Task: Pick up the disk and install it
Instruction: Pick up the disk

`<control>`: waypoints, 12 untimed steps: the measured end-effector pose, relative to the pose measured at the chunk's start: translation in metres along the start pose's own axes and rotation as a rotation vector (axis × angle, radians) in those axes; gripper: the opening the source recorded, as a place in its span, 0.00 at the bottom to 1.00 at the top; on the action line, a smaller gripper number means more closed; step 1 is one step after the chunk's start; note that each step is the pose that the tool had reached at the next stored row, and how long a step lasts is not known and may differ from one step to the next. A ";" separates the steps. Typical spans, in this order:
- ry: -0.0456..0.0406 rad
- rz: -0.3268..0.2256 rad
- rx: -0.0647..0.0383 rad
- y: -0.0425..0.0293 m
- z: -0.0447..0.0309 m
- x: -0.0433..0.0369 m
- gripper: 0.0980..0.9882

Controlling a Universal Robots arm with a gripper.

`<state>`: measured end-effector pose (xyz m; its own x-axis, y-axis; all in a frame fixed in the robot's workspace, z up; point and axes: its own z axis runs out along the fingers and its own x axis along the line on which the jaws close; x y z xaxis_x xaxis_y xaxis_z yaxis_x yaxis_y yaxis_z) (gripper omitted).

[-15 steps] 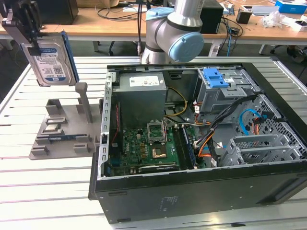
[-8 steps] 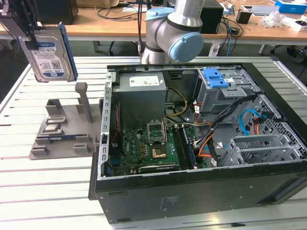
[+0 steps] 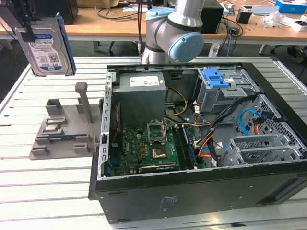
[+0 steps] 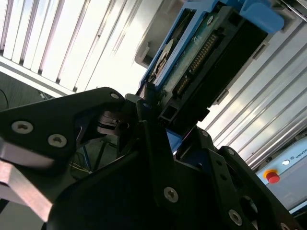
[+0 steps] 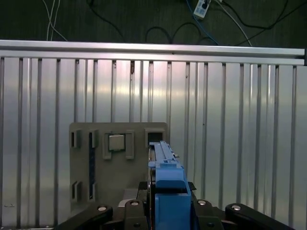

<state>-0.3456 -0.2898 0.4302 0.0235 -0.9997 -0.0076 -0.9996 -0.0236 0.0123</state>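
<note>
Gripper (image 3: 26,26) is clamped on the disk (image 3: 48,45), gripping it by its top edge. Disk hangs upright in the air, label facing the camera, blue carrier frame along its edges. It sits at the exterior view's far left, above the slatted aluminium table (image 3: 29,191) and clear of it.

Directly below and slightly toward the exterior view's right is the grey fixture (image 3: 62,129), flat on the table, with one post standing up from it.

Open computer case (image 3: 192,191) is well apart from the disk, on the exterior view's right. Inside it: power-supply box (image 3: 141,86), motherboard (image 3: 148,148), and the blue latch piece (image 3: 214,78) on the drive bay. Arm (image 3: 172,28) rises behind the case.

Second wrist view: disk (image 4: 192,52) is pinched at one end, circuit-board side and connector visible. First wrist view: disk (image 5: 165,167) is edge-on over the fixture (image 5: 96,163).
</note>
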 end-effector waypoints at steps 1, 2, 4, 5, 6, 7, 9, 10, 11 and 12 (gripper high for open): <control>0.0000 0.000 0.000 0.0000 -0.0027 0.0000 0.30; 0.0000 0.000 0.000 0.0000 -0.0046 -0.0001 0.30; 0.0000 0.000 0.000 0.0001 -0.0104 -0.0001 0.30; 0.0001 0.000 0.000 0.0001 -0.0131 -0.0002 0.30; 0.0000 0.000 0.000 0.0002 -0.0153 -0.0002 0.30; 0.0000 0.000 0.000 0.0002 -0.0171 -0.0003 0.30; 0.0001 0.000 0.000 0.0003 -0.0219 -0.0003 0.30; 0.0000 0.000 0.000 0.0003 -0.0252 -0.0004 0.30; 0.0000 0.000 0.000 0.0003 -0.0273 -0.0004 0.30; 0.0000 0.000 0.000 0.0004 -0.0291 -0.0004 0.30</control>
<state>-0.3456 -0.2896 0.4593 0.0235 -0.9997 -0.0076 -0.9996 -0.0235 0.0123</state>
